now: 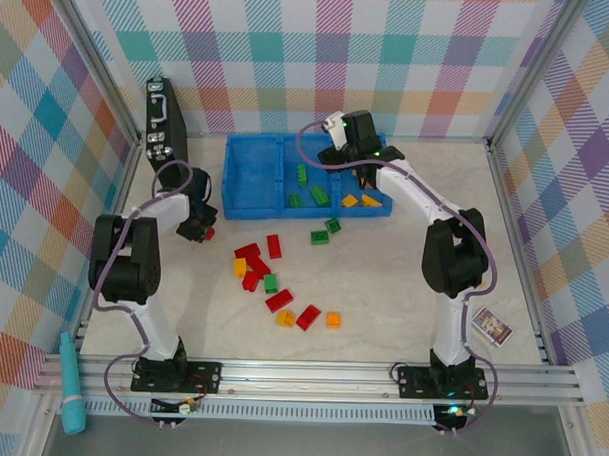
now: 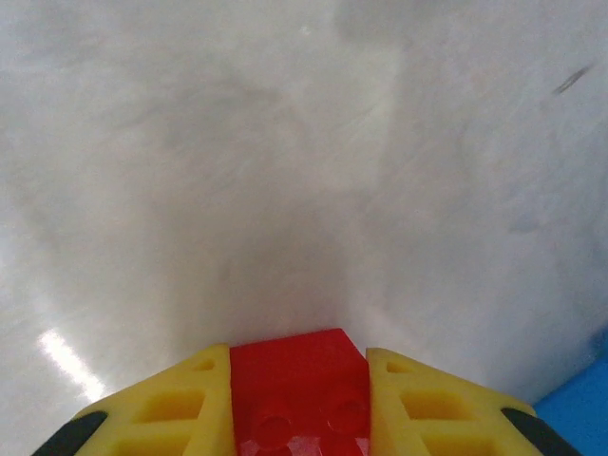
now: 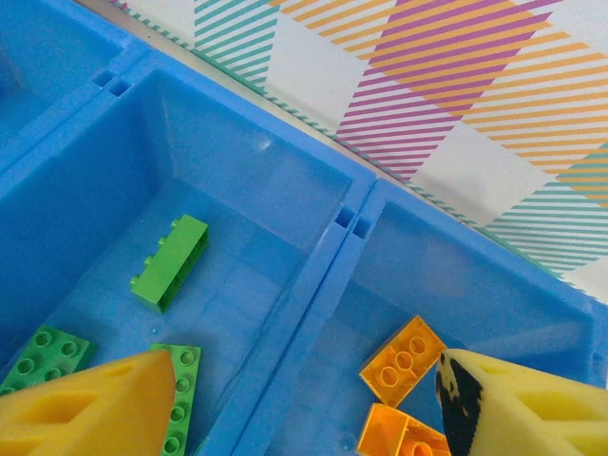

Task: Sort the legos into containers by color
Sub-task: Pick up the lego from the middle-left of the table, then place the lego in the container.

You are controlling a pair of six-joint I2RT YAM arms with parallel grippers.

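Note:
My left gripper [image 2: 298, 404] is shut on a red lego [image 2: 299, 375], held just above the pale table; in the top view that gripper [image 1: 201, 230] hangs left of the blue containers [image 1: 248, 191]. My right gripper [image 3: 304, 423] is open and holds nothing, straddling the divider [image 3: 318, 285] between the middle and right bins; in the top view it [image 1: 337, 154] sits over the tray's back. Green legos [image 3: 171, 261] lie in the middle bin, orange ones [image 3: 403, 361] in the right bin. The left bin looks bare. Loose red [image 1: 248, 251], green [image 1: 333, 226] and yellow-orange [image 1: 333, 319] legos are scattered on the table.
A black case [image 1: 164, 123] leans in the back left corner. A small printed card [image 1: 492, 325] lies at the right, near the right arm's base. Checked walls close in three sides. A teal tool [image 1: 72, 385] rests outside the front rail.

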